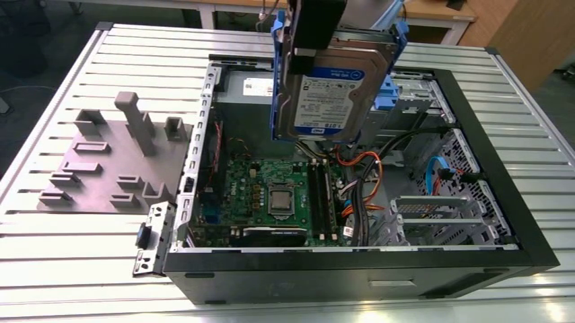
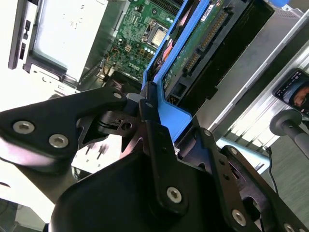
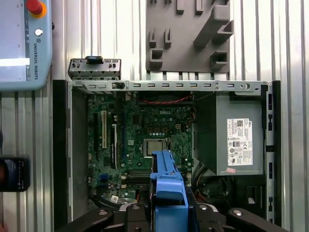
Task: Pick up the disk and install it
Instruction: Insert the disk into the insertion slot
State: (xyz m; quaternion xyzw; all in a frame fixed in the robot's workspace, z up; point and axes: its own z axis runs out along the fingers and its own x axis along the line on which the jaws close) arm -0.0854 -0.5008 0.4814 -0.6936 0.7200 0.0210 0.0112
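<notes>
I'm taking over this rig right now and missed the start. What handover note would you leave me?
Gripper: shut on the disk, clamped on its blue bracket.
Disk: held on edge, lifted above the open computer case, over the motherboard.
Done: pickup.
Left: the disk is not yet seated in any bay, so the install remains.

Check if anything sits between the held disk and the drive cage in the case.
The gripper is shut on the disk, upright over the open case. Nothing visible lies between it and the grey cage beyond, though the disk hides part of that gap. Orange and black cables run below its lower edge.
</notes>
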